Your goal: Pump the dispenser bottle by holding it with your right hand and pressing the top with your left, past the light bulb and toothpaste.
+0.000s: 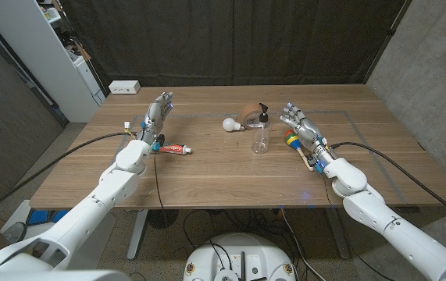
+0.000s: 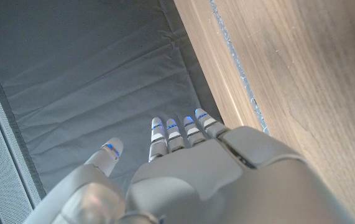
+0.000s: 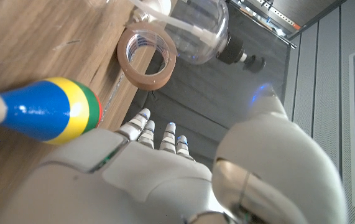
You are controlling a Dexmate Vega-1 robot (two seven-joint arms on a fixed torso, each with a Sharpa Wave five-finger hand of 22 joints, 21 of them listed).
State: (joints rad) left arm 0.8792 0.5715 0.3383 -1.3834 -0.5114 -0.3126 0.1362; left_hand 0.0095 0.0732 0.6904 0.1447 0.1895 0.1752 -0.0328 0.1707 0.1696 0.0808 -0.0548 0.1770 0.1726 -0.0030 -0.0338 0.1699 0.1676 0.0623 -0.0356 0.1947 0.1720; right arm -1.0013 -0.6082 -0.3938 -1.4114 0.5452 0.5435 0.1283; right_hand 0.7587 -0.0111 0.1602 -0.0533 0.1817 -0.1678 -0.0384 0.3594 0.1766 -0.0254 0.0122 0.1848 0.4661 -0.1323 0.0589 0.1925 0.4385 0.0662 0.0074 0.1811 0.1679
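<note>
We see the pump bottle [image 1: 261,131], clear with a black pump top, standing upright near the middle of the wooden worktop [image 1: 230,179], a little toward the far edge. Just behind it, touching or nearly so, lies a roll of brown tape [image 1: 250,112], and the light bulb [image 1: 231,124] lies on its side just beside the bottle, toward the left edge. The toothpaste tube [image 1: 173,147] lies further toward the left edge, well apart from the bottle and close to our left forearm. Our left robot hand [image 1: 158,110] is released, fingers apart and grasping nothing, raised near the far left part of the worktop; the bulb lies between it and the bottle. Our right robot hand [image 1: 298,122] is likewise released, fingers spread, near the bottle on its right-edge side but not touching it. Beside that hand lies a stick with a blue, yellow, green and red head [image 3: 50,112], just by the wrist. A white power strip [image 1: 124,87] sits on the worktop at the far left corner.
</note>
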